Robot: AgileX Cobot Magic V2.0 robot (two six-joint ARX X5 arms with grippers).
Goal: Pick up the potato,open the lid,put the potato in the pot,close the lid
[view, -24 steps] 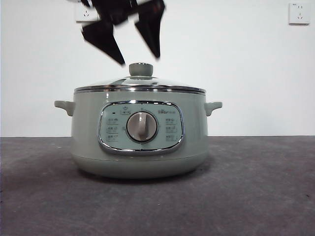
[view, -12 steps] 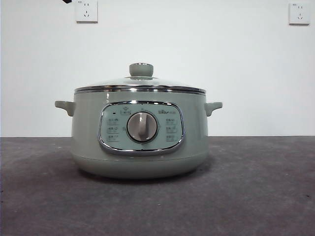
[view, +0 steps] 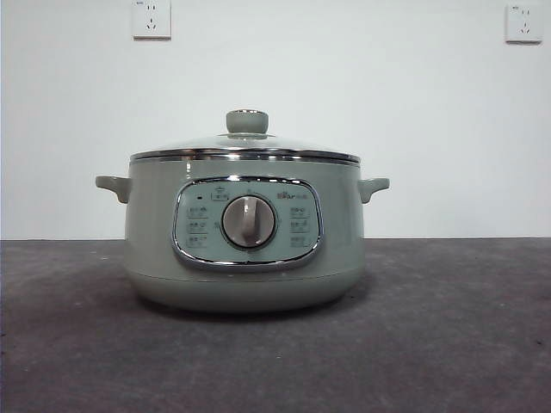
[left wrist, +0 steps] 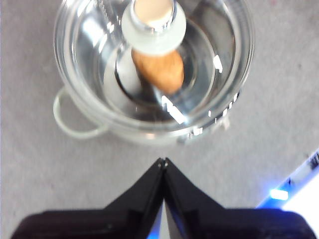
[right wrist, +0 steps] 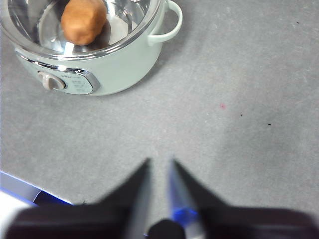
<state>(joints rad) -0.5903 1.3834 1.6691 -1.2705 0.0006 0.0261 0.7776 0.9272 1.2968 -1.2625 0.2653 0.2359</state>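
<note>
The pot (view: 244,245) stands on the grey surface (view: 448,344) with its dial facing near, the lid (view: 245,148) seated flat on its rim. Through the glass the potato (left wrist: 158,70) lies on the pot's floor, its long axis roughly level. The left tool (left wrist: 163,162) hangs above with tips pressed together and empty; the right tool (right wrist: 158,164), off to the pot's right, shows a narrow gap and holds nothing.

Lab bench: bare white wall (view: 387,112), sockets (view: 151,19), grey tabletop (view: 448,327).
</note>
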